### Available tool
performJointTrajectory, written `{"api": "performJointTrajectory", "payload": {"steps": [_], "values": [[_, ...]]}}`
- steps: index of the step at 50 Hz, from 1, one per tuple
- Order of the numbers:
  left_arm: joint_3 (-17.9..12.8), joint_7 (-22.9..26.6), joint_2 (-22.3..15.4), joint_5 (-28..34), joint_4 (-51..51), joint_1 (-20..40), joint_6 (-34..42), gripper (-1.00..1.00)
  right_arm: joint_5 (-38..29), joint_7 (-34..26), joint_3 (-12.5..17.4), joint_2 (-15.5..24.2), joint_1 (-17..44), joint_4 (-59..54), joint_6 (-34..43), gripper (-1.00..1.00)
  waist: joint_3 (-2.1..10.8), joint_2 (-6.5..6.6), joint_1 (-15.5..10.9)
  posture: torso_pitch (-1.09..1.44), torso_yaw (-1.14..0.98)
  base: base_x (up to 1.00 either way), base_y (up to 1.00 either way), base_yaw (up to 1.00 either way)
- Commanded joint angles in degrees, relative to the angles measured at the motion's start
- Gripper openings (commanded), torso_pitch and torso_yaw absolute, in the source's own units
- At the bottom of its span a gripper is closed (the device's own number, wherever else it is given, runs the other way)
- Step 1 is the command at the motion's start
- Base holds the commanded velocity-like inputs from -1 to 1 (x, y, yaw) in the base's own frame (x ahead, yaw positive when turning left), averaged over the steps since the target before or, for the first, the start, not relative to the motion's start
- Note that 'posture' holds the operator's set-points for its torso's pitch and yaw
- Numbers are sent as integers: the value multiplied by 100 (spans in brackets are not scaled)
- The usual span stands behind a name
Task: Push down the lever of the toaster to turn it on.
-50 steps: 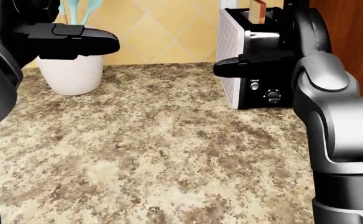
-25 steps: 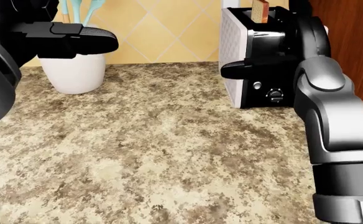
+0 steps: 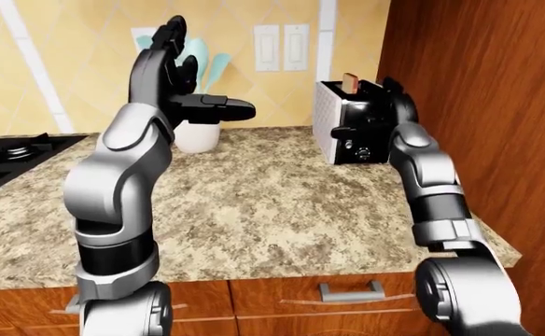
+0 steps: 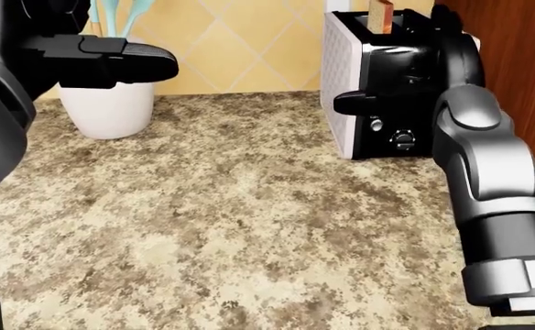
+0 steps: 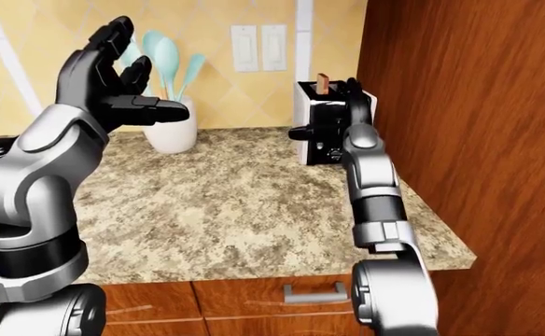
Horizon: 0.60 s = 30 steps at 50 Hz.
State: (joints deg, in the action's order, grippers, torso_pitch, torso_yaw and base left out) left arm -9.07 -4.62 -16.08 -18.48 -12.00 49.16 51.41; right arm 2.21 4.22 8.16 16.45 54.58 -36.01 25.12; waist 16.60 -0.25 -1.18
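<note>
The toaster [image 4: 339, 82], white-sided with a black face, stands at the right end of the granite counter [image 4: 222, 206] against the wooden wall. A slice of toast [image 4: 380, 14] sticks up from its slot. A button and a dial [image 4: 402, 140] show low on the face. My right hand [image 3: 371, 112] is open and lies against the toaster's black face, thumb [image 4: 354, 102] pointing left and fingers pointing up. It hides the lever. My left hand [image 3: 193, 80] is open and empty, raised high over the counter's left part.
A white jar [image 4: 107, 103] of teal utensils stands by the tiled wall behind my left hand. A black stove [image 3: 11, 150] lies at the far left. A tall wooden cabinet wall [image 3: 478, 105] closes the right side. Drawers [image 3: 347, 288] sit under the counter edge.
My right hand has shifted a little to the right, further onto the toaster's face, and the forearm has dropped. The view wobbled slightly. The left hand stays raised.
</note>
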Motion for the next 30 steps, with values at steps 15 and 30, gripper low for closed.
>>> {"api": "performJointTrajectory", "payload": {"steps": [15,30], "values": [[-60,-12,-58,-2,-151,205,-141,100,24,-36,-30,79,623,-830,-749,100,79,-1,7,-41,0,0,0,0],[-66,-24,-58,-21,-164,213,-141,100,-53,-84,-36,104,1004,-1659,-1116,100,76,8,3,-41,0,0,0,0]]}}
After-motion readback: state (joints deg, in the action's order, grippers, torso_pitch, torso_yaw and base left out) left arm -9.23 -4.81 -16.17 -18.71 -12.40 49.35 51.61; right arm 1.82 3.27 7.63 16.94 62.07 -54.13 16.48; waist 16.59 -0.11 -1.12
